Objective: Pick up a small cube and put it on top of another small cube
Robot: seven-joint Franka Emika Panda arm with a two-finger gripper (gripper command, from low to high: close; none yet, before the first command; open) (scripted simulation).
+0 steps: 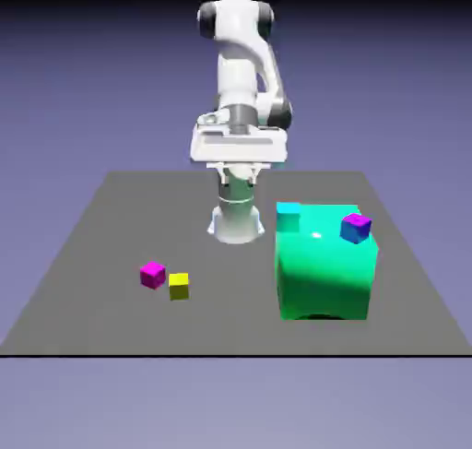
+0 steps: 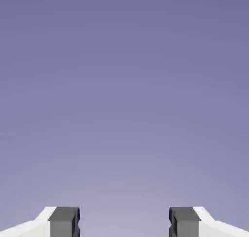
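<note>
Magenta, yellow, cyan and blue with a magenta top: four small cubes are in the exterior view, along with one large green block with a rounded face. The all-magenta cube [image 1: 153, 275], the task's own, sits on the dark grey table [image 1: 101, 318] at eight o'clock from the robot's base [image 1: 236, 221], one corner turned forward. Just beside it, at four o'clock, is the yellow cube [image 1: 179, 287], with only a narrow gap between their edges. Bare tabletop lies at nine o'clock of the magenta cube, and a wide open stretch runs from the yellow cube toward three o'clock, up to the green block [image 1: 323, 277]. A narrower strip separates that block from the table's edge at its three o'clock. The cyan cube [image 1: 288, 217] shows at the block's eleven o'clock and the blue cube with the magenta top [image 1: 356, 229] near one o'clock; whether either rests on it, I cannot tell. High above the table, the gripper [image 2: 124, 222] has its two fingers spread wide, with nothing between them.
</note>
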